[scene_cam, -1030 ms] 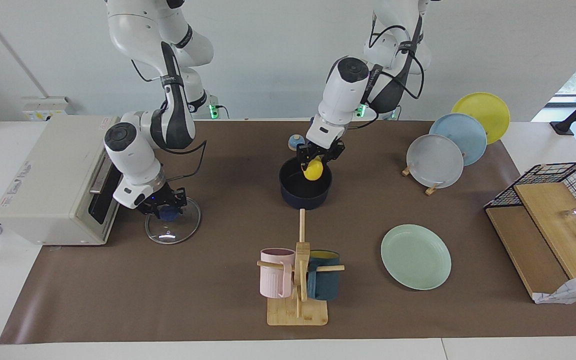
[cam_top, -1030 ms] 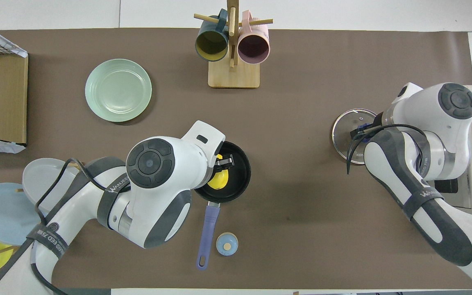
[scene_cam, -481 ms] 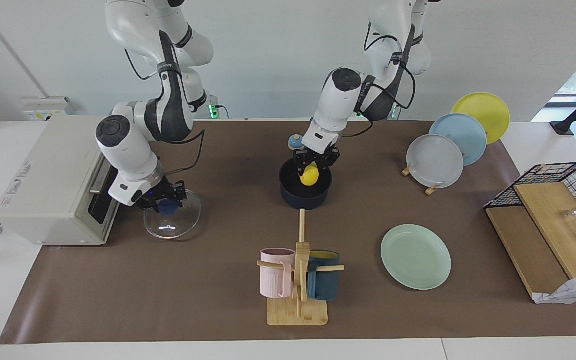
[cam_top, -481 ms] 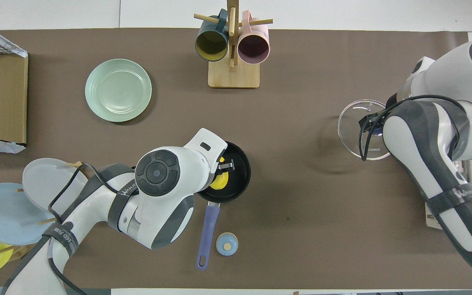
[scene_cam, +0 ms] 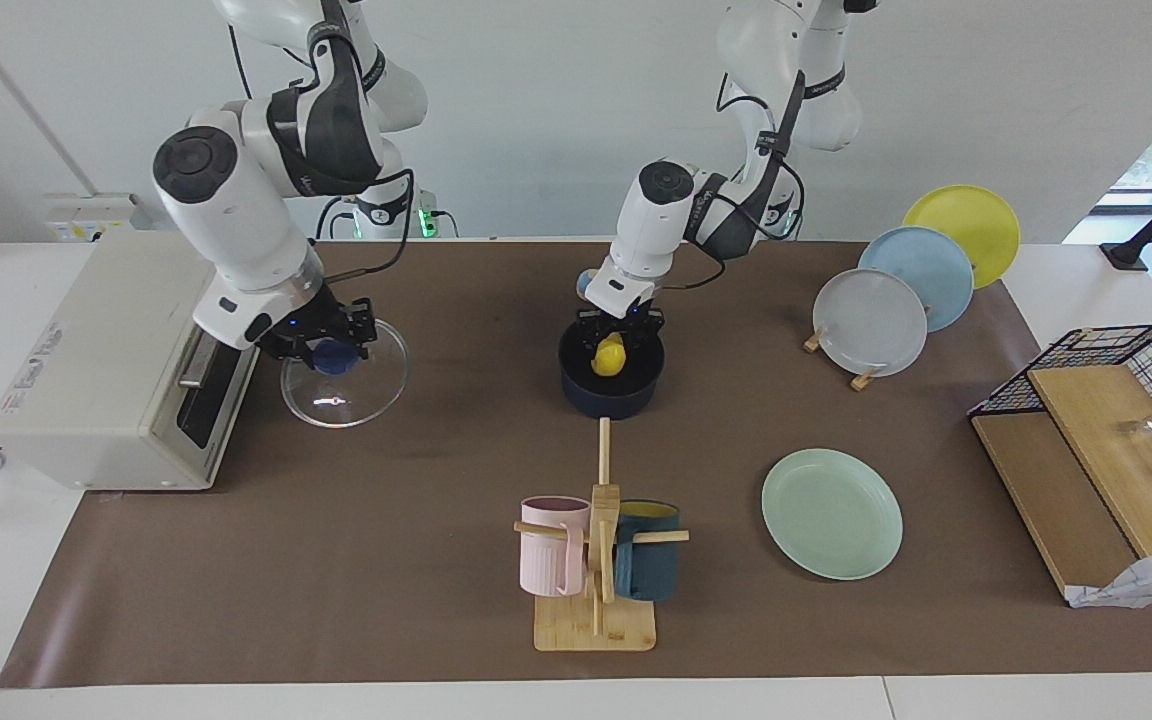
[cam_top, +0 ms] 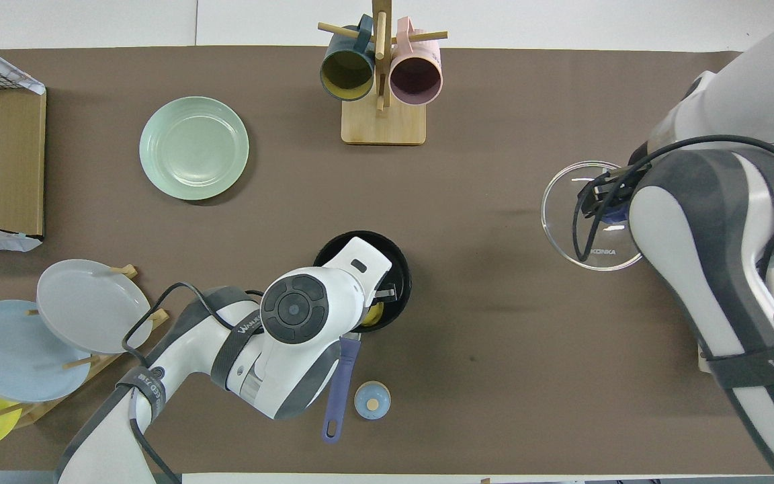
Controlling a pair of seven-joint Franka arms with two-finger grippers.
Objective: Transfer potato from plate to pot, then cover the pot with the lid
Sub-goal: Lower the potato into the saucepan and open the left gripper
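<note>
The yellow potato (scene_cam: 610,356) is low inside the navy pot (scene_cam: 612,398), between the fingers of my left gripper (scene_cam: 617,338), which is shut on it. In the overhead view only a sliver of the potato (cam_top: 374,314) shows under the left wrist, in the part of the pot (cam_top: 333,245) nearest the robots. My right gripper (scene_cam: 328,352) is shut on the blue knob of the glass lid (scene_cam: 361,385) and holds it in the air beside the toaster oven; the lid (cam_top: 572,225) also shows in the overhead view. The mint-green plate (scene_cam: 831,512) lies bare.
A toaster oven (scene_cam: 106,360) stands at the right arm's end. A mug rack (scene_cam: 596,560) with a pink and a teal mug stands farther from the robots than the pot. A small bell (cam_top: 371,400) sits by the pot's handle (cam_top: 340,376). A rack of three plates (scene_cam: 871,320) and a wire basket (scene_cam: 1116,370) stand at the left arm's end.
My left gripper has lowered the potato deeper into the pot. My right gripper has lifted the lid off the table and raised it.
</note>
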